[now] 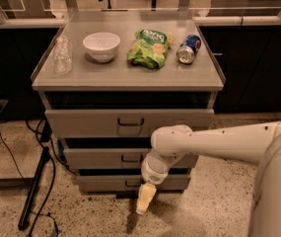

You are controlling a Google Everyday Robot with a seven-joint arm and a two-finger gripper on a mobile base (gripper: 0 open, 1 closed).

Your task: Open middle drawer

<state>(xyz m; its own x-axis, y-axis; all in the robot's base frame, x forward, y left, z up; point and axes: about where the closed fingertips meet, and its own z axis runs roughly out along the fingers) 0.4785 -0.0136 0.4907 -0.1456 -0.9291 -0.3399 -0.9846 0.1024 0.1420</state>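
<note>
Camera view: gripper point(145, 200) low at centre frame, pointed down at the floor, pale fingers point(146, 195) spread wide open, gripping nothing, just in front of the bottom drawer point(103, 183). Higher up, at mid-frame, middle drawer point(100, 158) – grey, with small dark handle point(130, 158) – below the top drawer point(90, 123), right end hidden behind the white arm point(214, 143). Across the cabinet top point(125, 75), left to right: clear bottle point(62, 55), white bowl point(101, 45), green chip bag point(149, 47), blue can point(189, 49).

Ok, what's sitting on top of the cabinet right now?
On the cabinet top: a clear bottle, white bowl, green chip bag and a soda can on its side. The gripper hangs low by the bottom drawer; the arm hides part of the middle drawer front.
</note>
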